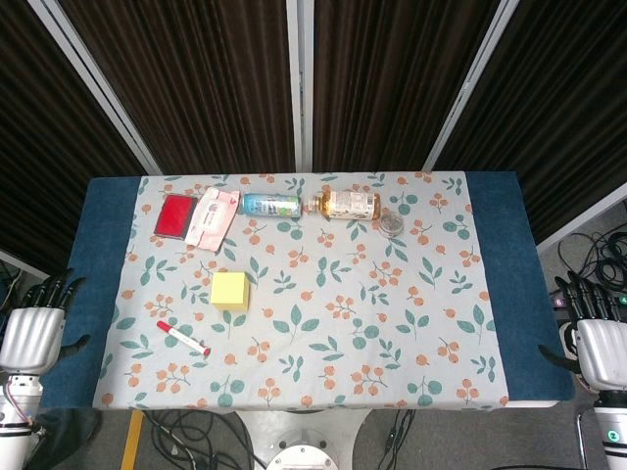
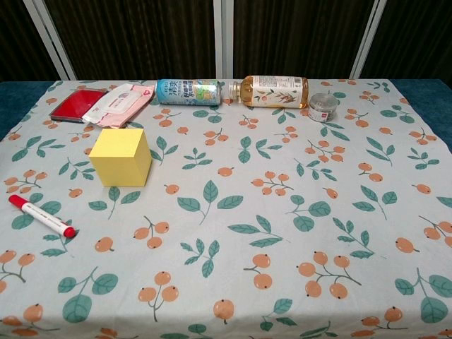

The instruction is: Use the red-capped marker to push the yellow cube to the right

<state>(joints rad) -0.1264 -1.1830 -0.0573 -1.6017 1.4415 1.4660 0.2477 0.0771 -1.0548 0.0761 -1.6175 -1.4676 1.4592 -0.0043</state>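
Note:
The yellow cube point(image 1: 230, 291) point(image 2: 121, 157) sits on the leaf-patterned cloth, left of centre. The red-capped marker point(image 1: 182, 339) point(image 2: 41, 216) lies flat on the cloth in front of the cube and to its left, untouched. My left hand point(image 1: 37, 326) hangs beside the table's left edge, fingers apart, holding nothing. My right hand point(image 1: 596, 335) hangs off the right edge, also with fingers apart and nothing in it. Neither hand shows in the chest view.
Along the far edge lie a red flat case point(image 1: 176, 215), a wipes pack point(image 1: 213, 217), a blue-labelled can on its side point(image 1: 270, 205), a tea bottle on its side point(image 1: 346, 205) and a small round tin point(image 1: 392, 224). Blue table point(image 1: 514, 255) borders the cloth.

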